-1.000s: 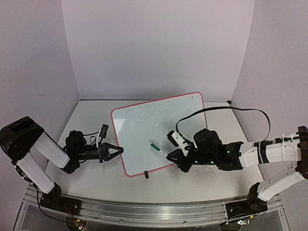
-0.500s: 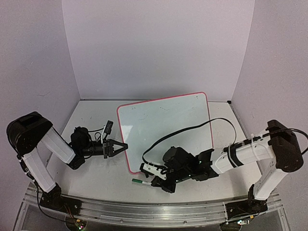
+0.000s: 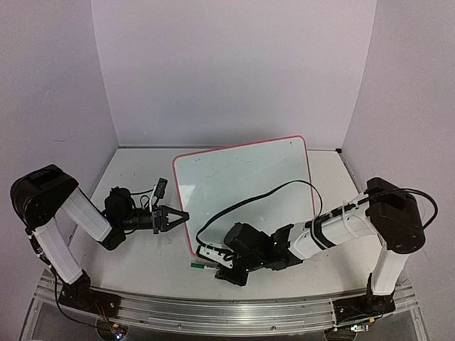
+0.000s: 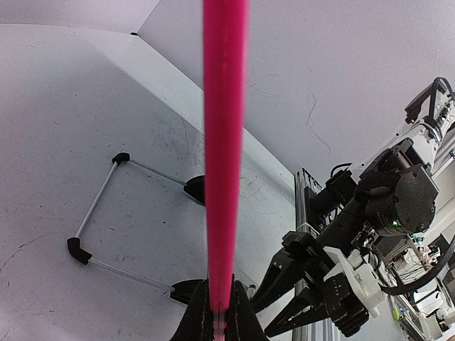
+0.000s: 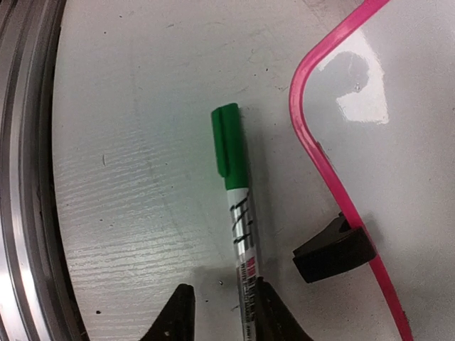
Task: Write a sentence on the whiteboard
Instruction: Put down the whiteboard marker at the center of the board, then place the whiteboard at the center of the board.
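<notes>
Left pincer (image 3: 182,216) clamps the whiteboard (image 3: 242,185) frame; right pincer (image 5: 220,304) sits narrowly parted round the marker (image 5: 238,213) on the counter (image 5: 142,177), so I'd lift straight up

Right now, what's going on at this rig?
The left gripper is shut on the pink frame of the whiteboard, at the edge nearest that arm. The right gripper is down by the board's near corner, jaws parted around a green-capped marker that lies flat on the table, just off the frame. No green sentence can be made out on the board from the top view, so writing looks not yet done.
</notes>
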